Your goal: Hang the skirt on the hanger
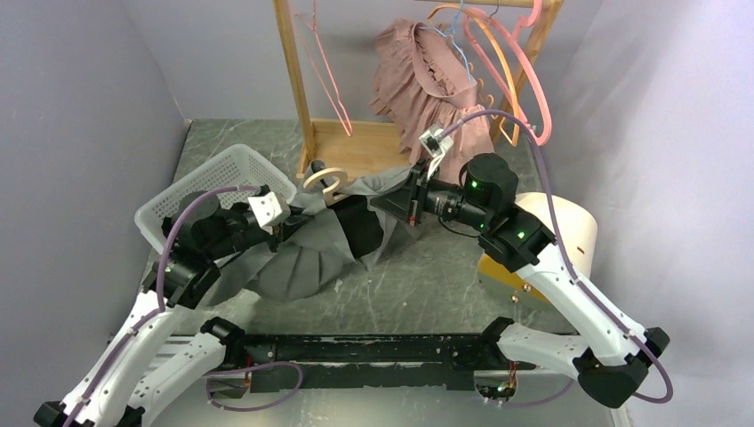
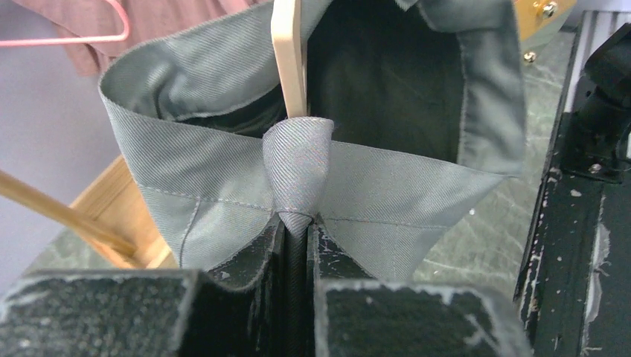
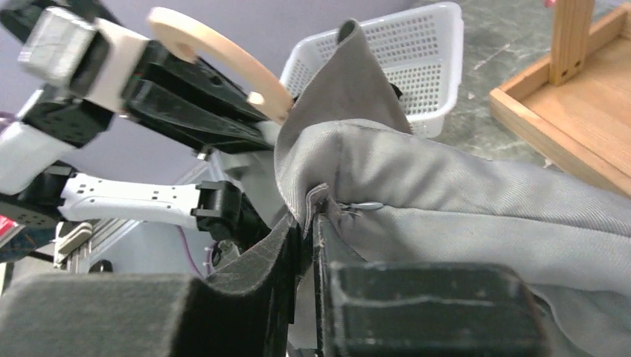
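Observation:
The grey skirt [image 1: 311, 258] lies across the table's middle, its waistband lifted between both grippers. A wooden hanger [image 1: 324, 181] shows its round hook above the waistband. Its bar [image 2: 290, 59] runs down into the skirt [image 2: 216, 178]. My left gripper [image 1: 286, 229] is shut on a fold of the waistband [image 2: 298, 223] at the foot of that bar. My right gripper [image 1: 400, 203] holds the waistband's other side. In the right wrist view its jaws [image 3: 313, 216] pinch the skirt's [image 3: 461, 216] seamed edge at their tips, with a thin gap lower down. The hanger hook [image 3: 223, 56] sits beyond.
A white mesh basket [image 1: 213, 182] stands tilted at the left, close behind my left arm. The wooden rack [image 1: 356, 147] at the back carries a pink ruffled garment [image 1: 427, 80] and pink and orange hangers [image 1: 525, 71]. A cream and yellow object [image 1: 560, 231] sits at the right.

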Robot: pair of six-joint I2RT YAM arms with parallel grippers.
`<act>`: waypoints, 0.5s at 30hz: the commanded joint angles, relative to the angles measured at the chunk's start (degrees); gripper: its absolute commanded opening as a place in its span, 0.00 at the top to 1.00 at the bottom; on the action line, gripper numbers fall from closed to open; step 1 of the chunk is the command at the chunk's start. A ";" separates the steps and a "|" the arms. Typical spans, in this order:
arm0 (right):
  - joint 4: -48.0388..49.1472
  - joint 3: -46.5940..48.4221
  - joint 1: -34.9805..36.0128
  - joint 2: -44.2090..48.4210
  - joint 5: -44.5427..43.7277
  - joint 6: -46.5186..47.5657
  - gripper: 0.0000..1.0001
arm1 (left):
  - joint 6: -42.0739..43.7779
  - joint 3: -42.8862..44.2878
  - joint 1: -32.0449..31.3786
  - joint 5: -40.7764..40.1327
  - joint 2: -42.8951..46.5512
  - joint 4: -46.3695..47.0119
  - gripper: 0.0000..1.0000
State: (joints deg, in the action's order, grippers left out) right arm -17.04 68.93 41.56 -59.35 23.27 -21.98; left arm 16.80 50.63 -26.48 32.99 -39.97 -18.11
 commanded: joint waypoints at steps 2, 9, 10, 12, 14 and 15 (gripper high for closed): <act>-0.78 -0.80 0.28 0.55 2.99 1.99 0.78 | -5.21 -5.17 -0.06 6.44 2.10 15.76 0.93; -1.85 2.29 0.33 0.69 5.05 11.59 0.45 | -2.31 -3.07 -0.06 9.33 4.02 10.55 0.93; -0.67 2.54 0.33 0.54 6.68 13.70 0.45 | -2.03 -2.33 -0.06 10.37 3.92 9.68 0.93; 1.32 2.98 0.29 -0.09 9.41 17.91 0.45 | -1.77 -0.51 -0.06 11.35 3.61 7.59 0.93; 2.90 3.76 0.35 -1.25 11.85 22.00 0.45 | -1.12 1.62 -0.06 12.09 2.88 4.57 0.93; 3.04 4.48 0.36 -1.85 12.75 24.28 0.44 | -0.62 2.79 -0.06 12.29 2.66 2.79 0.93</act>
State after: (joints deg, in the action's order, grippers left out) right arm -18.06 70.37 41.74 -59.66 29.80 -8.36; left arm 14.04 47.42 -26.48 40.91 -37.30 -14.20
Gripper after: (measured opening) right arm 0.550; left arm 0.125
